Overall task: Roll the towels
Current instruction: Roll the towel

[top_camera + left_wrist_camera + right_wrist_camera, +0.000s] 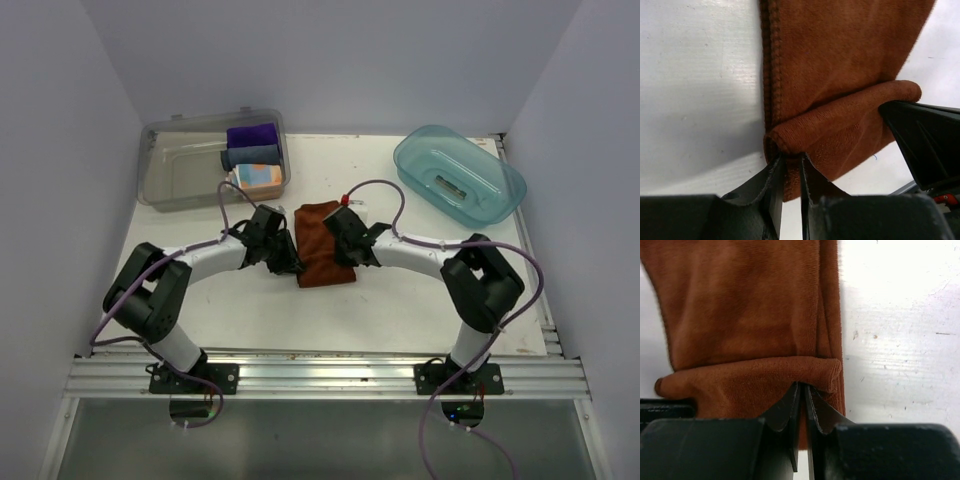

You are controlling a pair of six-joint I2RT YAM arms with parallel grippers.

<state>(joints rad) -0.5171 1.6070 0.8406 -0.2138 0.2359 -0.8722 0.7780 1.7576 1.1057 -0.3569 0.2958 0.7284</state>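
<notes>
The rust-brown towel (318,235) lies at the centre of the table (420,300), its long axis running 6 to 12 o'clock. Its 6 o'clock end is doubled over into a first fold. The left hand (792,161) is clamped on that fold's 9 o'clock corner and the right hand (802,390) on its 3 o'clock corner. The roll should travel toward 12.
</notes>
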